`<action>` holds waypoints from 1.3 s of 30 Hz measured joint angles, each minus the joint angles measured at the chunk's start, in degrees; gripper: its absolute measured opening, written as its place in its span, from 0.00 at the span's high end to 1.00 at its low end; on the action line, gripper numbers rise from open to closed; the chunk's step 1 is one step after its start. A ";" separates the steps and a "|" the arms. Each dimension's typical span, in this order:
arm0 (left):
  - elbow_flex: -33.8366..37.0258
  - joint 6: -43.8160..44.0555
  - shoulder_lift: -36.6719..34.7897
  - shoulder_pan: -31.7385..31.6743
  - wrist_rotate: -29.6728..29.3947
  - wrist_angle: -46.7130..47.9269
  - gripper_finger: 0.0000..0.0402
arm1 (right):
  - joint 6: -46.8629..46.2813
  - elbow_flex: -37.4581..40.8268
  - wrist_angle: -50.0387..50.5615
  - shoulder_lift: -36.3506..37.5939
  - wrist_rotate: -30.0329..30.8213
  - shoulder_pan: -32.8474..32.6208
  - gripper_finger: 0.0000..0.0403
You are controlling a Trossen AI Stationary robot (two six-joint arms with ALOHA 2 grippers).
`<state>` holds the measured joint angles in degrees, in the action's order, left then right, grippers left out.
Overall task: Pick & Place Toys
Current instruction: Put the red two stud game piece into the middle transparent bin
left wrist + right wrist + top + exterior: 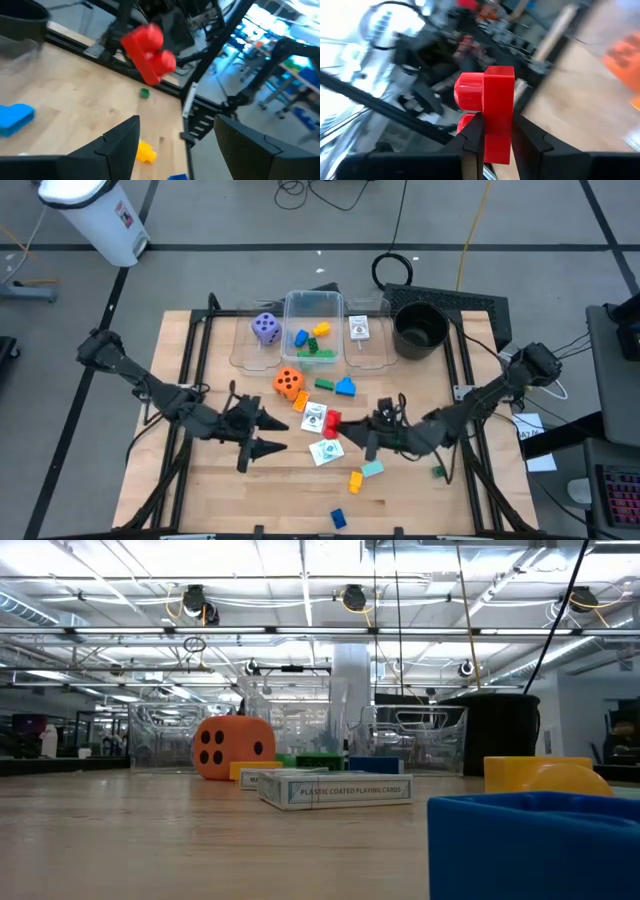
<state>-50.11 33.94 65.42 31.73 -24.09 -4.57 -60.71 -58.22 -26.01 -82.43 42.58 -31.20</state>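
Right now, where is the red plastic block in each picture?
High view: the red plastic building block sits mid-table, at the right gripper.
Low view: not in it.
Left wrist view: upper middle, off the wood.
Right wrist view: centre, pinched in the gripper.
Shared landmark: the orange dotted die, also in the low view and, only as an orange edge, at the right wrist picture's right.

Red block (pixel 490 112); orange die (pixel 288 383) with black dots; purple die (pixel 265 328); blue block (pixel 345 387).
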 joint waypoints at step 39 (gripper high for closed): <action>0.02 2.73 11.35 -16.36 21.38 -28.31 0.35 | 10.47 -0.02 -10.87 -1.01 -8.49 5.71 0.85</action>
<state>-50.09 36.66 76.77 15.37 -2.70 -32.88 -50.24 -58.24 -36.88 -83.44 34.09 -25.49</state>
